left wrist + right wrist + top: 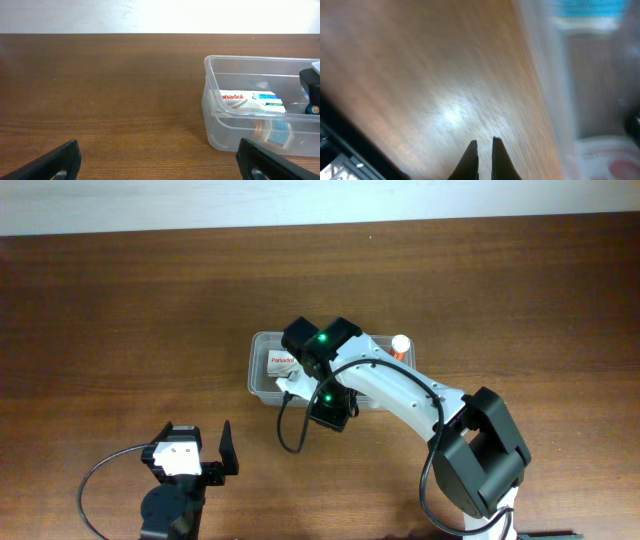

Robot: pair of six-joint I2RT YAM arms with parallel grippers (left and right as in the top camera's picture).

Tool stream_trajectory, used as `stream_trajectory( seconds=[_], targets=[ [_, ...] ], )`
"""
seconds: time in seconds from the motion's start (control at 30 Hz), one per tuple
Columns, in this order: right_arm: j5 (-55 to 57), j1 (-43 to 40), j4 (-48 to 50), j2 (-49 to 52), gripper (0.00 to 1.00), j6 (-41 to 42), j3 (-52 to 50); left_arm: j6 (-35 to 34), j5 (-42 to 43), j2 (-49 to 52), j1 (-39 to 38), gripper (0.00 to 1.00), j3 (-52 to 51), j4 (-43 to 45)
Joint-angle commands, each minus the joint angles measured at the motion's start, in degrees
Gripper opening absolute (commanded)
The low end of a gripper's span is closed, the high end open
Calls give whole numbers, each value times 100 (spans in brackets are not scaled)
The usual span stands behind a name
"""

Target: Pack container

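At the left of the wooden table (pixel 120 330) the left gripper (pixel 160 161) hovers near the front edge, its two black fingers (pixel 64 159) spread wide apart with only bare wood between them. The container (pixel 258 380), a clear shallow tub with rounded corners and a rim, sits about mid-table, ahead of that gripper and off to its right. From the left wrist camera, nothing stands between the gripper and the tub's near left corner. Inside, at the left end, lies a white Panadol box (pixel 282 363) with red lettering. The left wrist view shows a blue-and-white pack (pixel 280 134) under the box, with something orange just beside it that is too small to name. The right arm (pixel 410 390) reaches in from the lower right and lies over the middle of the tub, hiding most of its floor and its front wall from above. A small orange item with a white cap (pixel 400 343) shows at the far right corner; whether it is inside or on the rim I cannot tell. The right gripper (pixel 483 149) points down at bare wood just beside the tub's blurred wall, fingertips drawn almost together with nothing pinched. The tub's long axis runs left to right across the table, open side up, long walls facing the arms.
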Motion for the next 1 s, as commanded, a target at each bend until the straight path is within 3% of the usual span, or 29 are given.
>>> stream_trajectory(
  seconds=[0.0, 0.23, 0.5, 0.97],
  targets=[
    [575, -17, -46, -118, 4, 501, -33, 109, 59, -55, 35, 100, -37, 13],
    [688, -17, -234, -118, 4, 522, -33, 109, 61, -55, 35, 100, -37, 11],
    [1694, -17, -531, -118, 4, 1034, -33, 109, 59, -55, 35, 100, -37, 13],
    [1847, -17, -474, -118, 4, 1025, -35, 109, 59, -55, 35, 100, -37, 13]
  ],
)
